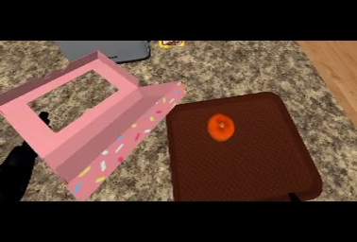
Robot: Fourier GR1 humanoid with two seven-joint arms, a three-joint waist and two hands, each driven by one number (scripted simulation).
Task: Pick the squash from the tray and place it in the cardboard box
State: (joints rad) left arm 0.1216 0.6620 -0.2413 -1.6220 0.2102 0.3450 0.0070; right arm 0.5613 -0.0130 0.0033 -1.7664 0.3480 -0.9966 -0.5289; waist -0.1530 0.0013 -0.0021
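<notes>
Orange against dark brown, the squash (221, 127) lies on the tray (279, 160), in its upper half toward the 11 o'clock corner; its long axis runs roughly 12 to 6 o'clock, and a paler spot shows at its middle, though which end is the stem cannot be made out. The tray's lower edge is cut off at 6 o'clock. The left robot hand (17, 165) shows at 8 o'clock, black, partly behind the box (118, 142) and cut off at the frame's edge; one finger stands up beside the lid (42, 118), but whether the hand is open or closed cannot be told. Of the right robot hand (293, 196) only a dark tip shows at 5 o'clock, over the tray's lower rim; its state cannot be told either. The box is pink with sprinkle marks, its windowed lid raised toward 10 o'clock; its near corner touches or nearly touches the tray's left edge. On the speckled tabletop (230, 66) at 12 o'clock sit a grey object (108, 49) and a small yellow item (171, 43), both cut off. Nothing lies between squash and box.
</notes>
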